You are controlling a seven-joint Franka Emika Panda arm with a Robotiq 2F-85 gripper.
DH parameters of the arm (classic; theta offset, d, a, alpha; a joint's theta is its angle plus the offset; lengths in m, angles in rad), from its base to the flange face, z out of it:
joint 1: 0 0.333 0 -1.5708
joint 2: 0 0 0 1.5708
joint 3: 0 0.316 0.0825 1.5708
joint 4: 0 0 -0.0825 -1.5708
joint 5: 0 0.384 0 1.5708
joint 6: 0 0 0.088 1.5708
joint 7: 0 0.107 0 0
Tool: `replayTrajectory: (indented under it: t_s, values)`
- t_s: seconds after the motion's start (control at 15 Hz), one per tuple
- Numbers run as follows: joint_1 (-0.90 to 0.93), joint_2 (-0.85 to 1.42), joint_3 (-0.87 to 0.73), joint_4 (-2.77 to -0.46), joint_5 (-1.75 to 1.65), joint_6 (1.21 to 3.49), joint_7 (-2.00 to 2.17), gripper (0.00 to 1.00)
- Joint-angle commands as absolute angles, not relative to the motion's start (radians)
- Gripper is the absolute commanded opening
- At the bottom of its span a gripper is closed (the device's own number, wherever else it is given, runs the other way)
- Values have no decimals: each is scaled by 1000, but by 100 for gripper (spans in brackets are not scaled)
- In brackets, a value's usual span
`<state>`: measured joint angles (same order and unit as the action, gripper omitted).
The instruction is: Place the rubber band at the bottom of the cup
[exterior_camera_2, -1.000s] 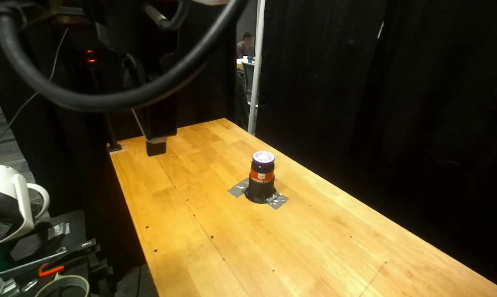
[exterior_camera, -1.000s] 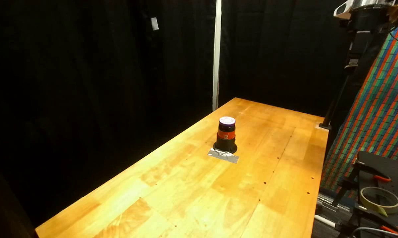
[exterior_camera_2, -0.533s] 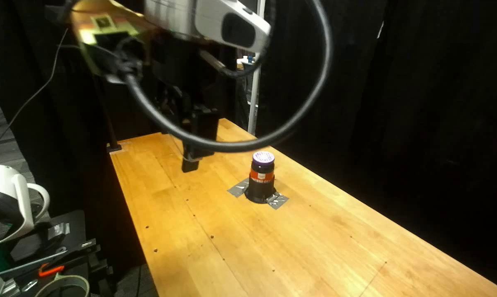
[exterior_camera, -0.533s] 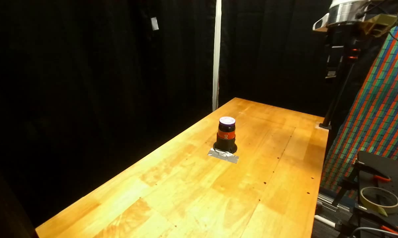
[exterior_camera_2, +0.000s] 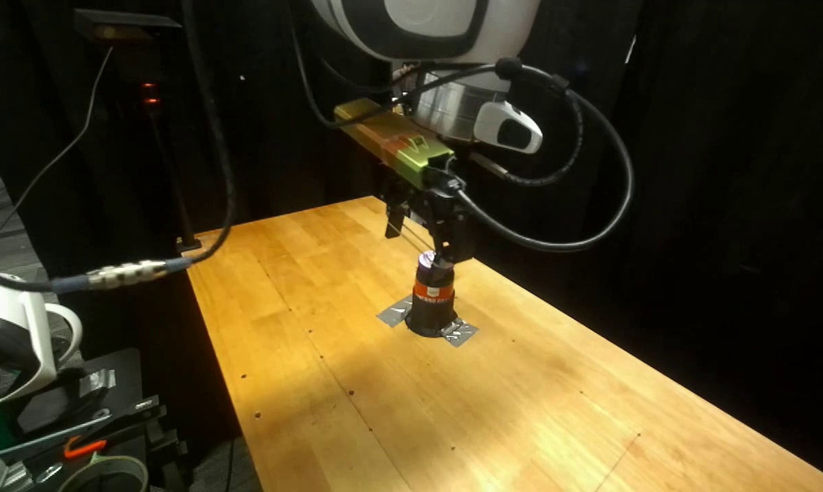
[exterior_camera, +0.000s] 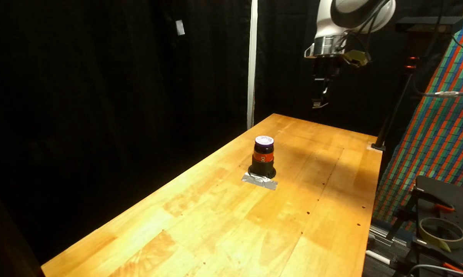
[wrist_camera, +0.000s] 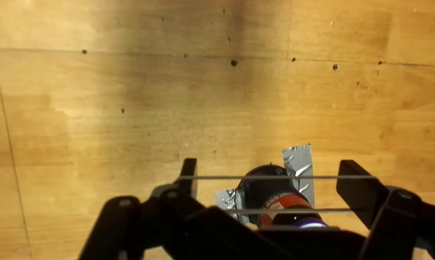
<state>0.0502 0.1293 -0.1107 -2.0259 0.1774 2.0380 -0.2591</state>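
Black curtains (exterior_camera: 100, 115) behind, wooden table (exterior_camera: 216, 215). White robot arm (exterior_camera_2: 428, 27) overhead. Gripper (wrist_camera: 268, 172) hangs above table, fingers (wrist_camera: 360, 193) spread wide, apart from cup. Cup (exterior_camera_2: 433, 297), dark and orange-red, upright on table, silver tape (exterior_camera_2: 462, 334) at base. Rubber band (wrist_camera: 210, 177) stretched straight between fingers, strands crossing cup in wrist view.

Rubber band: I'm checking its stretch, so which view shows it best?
The wrist view: strands of the rubber band stretch clearly between the fingers. In an exterior view, the rubber band is a thin slanting line; in an exterior view where the gripper looks small, it's hard to make out.
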Motion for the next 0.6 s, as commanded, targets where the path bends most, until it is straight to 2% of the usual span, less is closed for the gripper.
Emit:
replayTrajectory:
  t_s: [0.0,0.53]
  values:
    - [17,349,-39,-1772,207,2039,-279,100]
    - [11,709,67,-1340,173,1943,-228,100]
